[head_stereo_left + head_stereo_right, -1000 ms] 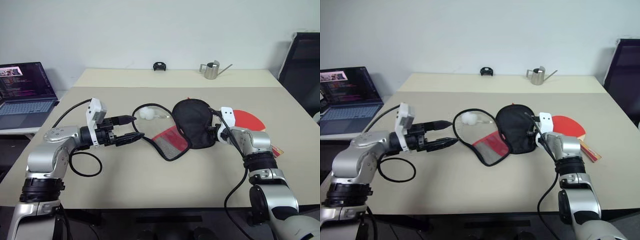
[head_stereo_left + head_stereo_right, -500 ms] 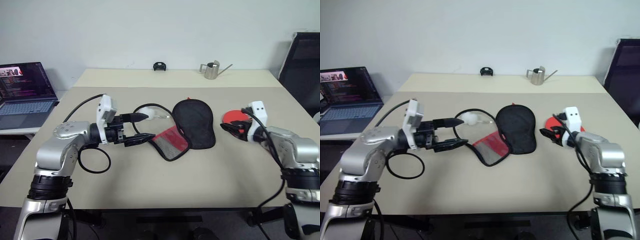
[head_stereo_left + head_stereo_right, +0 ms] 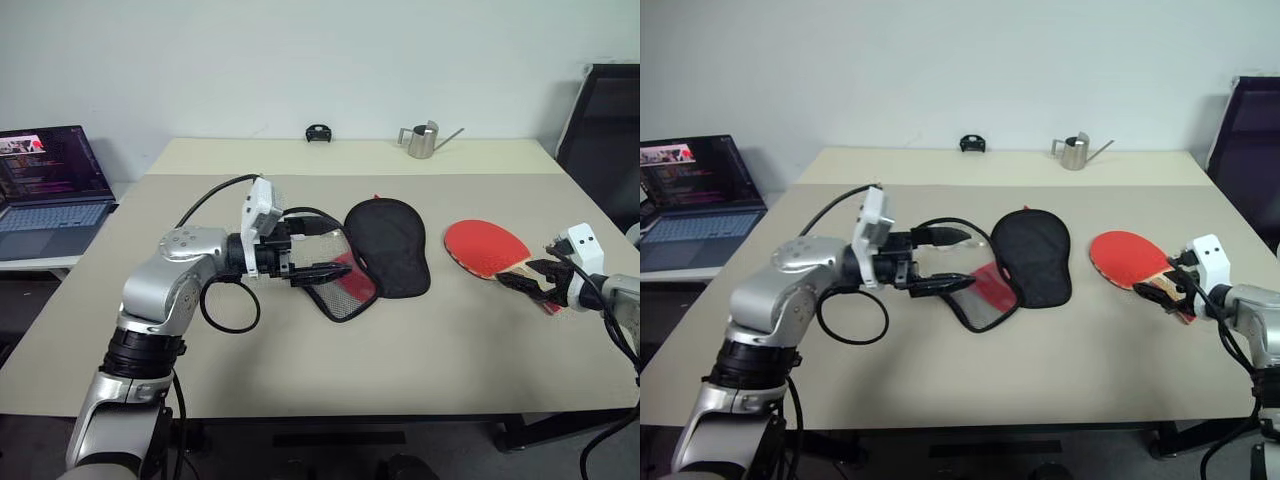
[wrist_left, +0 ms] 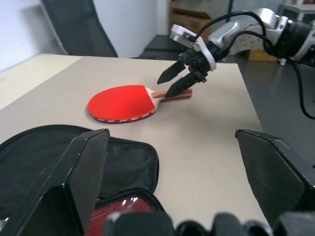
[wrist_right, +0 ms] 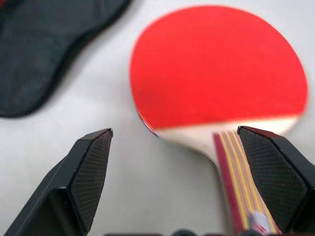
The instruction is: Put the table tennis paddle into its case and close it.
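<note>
- We see a broad, matte beige tabletop [image 3: 300,370] filling the lower two thirds of the head views, its near edge running straight across the bottom; a wide bare stretch lies open along that near edge, and a narrow one between the case and the paddle.
- The case [image 3: 385,245] sits at centre frame: a flat, black fabric pouch in a paddle shape, lying opened out, with a zipper rim around its dark rounded half and a red panel with black mesh lying lower left of that half.
- The table tennis paddle [image 3: 488,247] lies flat at right of centre, close beside the case: a round, smooth red rubber face, with a short pale wooden handle with red sides pointing toward the lower right edge.
- The left end effector [image 3: 315,255] reaches in from the left with its black fingers spread wide and holding nothing, hovering at the case's red mesh half.
- The right end effector [image 3: 528,278] sits at the far right edge, its two black fingers parted with the paddle's handle showing between them; we cannot tell whether they touch it.
- A small metal watering can [image 3: 424,140] and a small black object [image 3: 319,132] stand at the tabletop's far edge, upper centre.
</note>
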You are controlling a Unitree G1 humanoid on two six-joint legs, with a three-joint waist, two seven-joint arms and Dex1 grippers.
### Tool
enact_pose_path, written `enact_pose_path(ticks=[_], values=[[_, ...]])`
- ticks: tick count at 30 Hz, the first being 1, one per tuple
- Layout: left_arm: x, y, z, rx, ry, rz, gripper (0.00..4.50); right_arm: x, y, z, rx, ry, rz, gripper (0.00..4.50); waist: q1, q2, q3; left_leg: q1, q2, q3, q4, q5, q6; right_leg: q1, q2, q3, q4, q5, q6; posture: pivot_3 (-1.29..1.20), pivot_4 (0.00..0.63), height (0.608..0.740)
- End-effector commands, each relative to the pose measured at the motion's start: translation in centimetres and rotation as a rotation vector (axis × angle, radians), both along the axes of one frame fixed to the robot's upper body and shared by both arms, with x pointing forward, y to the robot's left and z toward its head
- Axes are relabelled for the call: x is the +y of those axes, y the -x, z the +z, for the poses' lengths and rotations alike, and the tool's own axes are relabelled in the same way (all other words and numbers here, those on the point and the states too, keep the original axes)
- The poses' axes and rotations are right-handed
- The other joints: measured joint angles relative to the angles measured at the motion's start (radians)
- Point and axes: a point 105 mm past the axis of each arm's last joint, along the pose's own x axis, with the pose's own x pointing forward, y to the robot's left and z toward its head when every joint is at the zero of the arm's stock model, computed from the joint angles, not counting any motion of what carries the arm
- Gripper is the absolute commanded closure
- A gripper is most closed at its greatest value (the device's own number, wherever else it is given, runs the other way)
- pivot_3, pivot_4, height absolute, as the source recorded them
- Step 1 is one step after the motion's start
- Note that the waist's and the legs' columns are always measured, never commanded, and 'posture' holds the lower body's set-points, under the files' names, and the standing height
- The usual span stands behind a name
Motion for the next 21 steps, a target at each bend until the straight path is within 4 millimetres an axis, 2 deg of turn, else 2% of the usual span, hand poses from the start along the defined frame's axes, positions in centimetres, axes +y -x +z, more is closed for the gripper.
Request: enact_pose_path(ticks=[1,7,20,21], values=[[-0.6,0.4,0.9,-0.046,0.004,-0.034,0.0,-1.4,-0.3,0.8,-0.025,0.031,0.007,0.03,0.0,0.0,0.0,0.0,0.0,0.0,0.0,0.0,0.0,0.0,0.0,0.0,0.0,0.0,0.0,0.0,0.15,0.74],[-0.5,0.3,0.9,-0.047,0.0,-0.037,0.0,-2.9,-1.8,-0.5,0.007,0.088,-0.024,0.03,-0.001,0.0,0.0,0.001,0.0,0.002,0.0,0.0,0.0,0.0,0.0,0.001,0.001,0.0,0.0,0.0,0.15,0.74],[0.2,0.0,0.9,-0.05,-0.008,-0.002,0.0,-2.9,-2.9,-3.5,0.102,0.141,-0.034,0.03,-0.002,0.0,0.0,0.002,0.0,0.004,0.0,0.0,-0.001,0.0,0.0,0.004,0.0,0.0,0.0,0.0,0.15,0.74],[0.2,0.0,0.9,-0.049,-0.009,0.001,0.0,-2.8,-3.0,-3.6,0.104,0.147,-0.036,0.2,-0.002,0.0,0.0,0.002,0.0,0.005,0.0,0.0,-0.001,0.0,0.0,0.005,0.001,0.0,0.0,0.0,0.15,0.74]])
